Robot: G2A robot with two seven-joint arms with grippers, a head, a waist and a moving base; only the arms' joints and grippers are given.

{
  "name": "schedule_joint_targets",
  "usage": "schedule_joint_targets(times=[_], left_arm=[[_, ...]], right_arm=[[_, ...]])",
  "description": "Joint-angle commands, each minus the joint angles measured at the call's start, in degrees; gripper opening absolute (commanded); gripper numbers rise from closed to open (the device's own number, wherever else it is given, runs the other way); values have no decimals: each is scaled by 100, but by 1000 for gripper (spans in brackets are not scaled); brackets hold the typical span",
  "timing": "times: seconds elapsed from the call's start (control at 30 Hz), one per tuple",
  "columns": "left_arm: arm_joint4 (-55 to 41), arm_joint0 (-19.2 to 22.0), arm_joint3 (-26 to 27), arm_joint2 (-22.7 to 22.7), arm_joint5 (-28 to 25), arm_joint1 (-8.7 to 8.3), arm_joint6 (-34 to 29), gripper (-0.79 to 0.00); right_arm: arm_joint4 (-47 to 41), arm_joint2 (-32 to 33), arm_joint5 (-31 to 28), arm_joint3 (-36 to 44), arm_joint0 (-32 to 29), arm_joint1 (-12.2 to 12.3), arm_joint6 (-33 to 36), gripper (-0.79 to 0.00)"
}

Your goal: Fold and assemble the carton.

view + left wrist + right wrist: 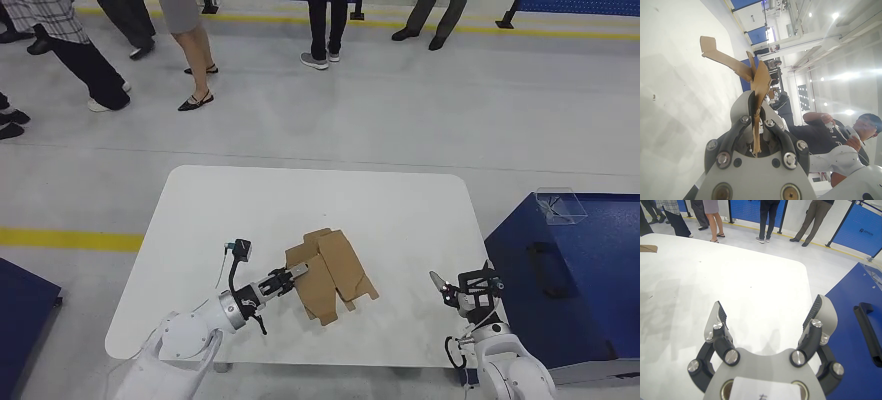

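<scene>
Top view puts both arms at the near edge of the table (300,200). The left gripper (283,281) is at the carton's (330,275) near-left side, and the right gripper (462,283) is over the near right corner, beside a blue cabinet (570,280).

Left wrist view has the left gripper (755,98) clamped on a corrugated panel of the carton (761,79). The panel runs edge-on between the fingers (738,111) and deep into the palm, with brown flaps splaying beyond the tips. The left arm is therefore the one already on the work.

Right wrist view shows the right gripper (768,308) spread wide with nothing between its ribbed pads (813,311), above bare table (734,266). A corner of the carton (648,248) peeks in far off to the left, well apart from this gripper.

Farther in, the carton lies around the table's middle, towards the near side, still a flattened blank. Its panels run slantwise from far-left to near-right, and the grasped side is tipped up. I cannot tell whether the far edge rests on the table.

My judgement is that any coming fold depends on the right arm. The carton lies to its left and slightly farther out, so it would have to cross leftward to meet the free near-right edge while the left holds firm.
</scene>
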State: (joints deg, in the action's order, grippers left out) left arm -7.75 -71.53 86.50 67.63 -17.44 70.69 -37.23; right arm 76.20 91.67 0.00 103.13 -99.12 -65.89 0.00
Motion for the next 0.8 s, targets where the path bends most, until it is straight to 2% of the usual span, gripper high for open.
schedule_joint_targets(times=[0.0,0.13,0.2,0.27,0.37,0.5,0.57,0.67,0.77], left_arm=[[0,0,0,0,0,0,0,-785],[0,0,0,0,0,0,0,-785],[-56,-54,42,-15,9,3,49,-785],[-182,-99,72,-8,-106,1,1,-785],[-402,-162,93,2,-282,-4,-133,-785],[-699,-214,83,-75,-390,1,-366,-785],[-777,-205,54,-145,-386,8,-459,-785],[-823,-171,-7,-267,-399,29,-474,-785],[-824,-96,-124,-401,-380,57,-439,-785]], right_arm=[[0,0,0,0,0,0,0,0],[-87,0,-77,30,3,-1,41,0],[-1000,152,-615,277,8,1,444,0],[-2451,541,-1224,528,43,32,1458,0],[-4823,1097,-1901,597,295,137,3693,0],[-7398,1348,-1645,-24,1175,320,6732,0],[-8139,1218,-1344,-599,1771,395,7879,0],[-8740,716,-1233,-1461,2490,435,8800,0],[-8967,-3,-1264,-2069,2918,462,8800,0]])
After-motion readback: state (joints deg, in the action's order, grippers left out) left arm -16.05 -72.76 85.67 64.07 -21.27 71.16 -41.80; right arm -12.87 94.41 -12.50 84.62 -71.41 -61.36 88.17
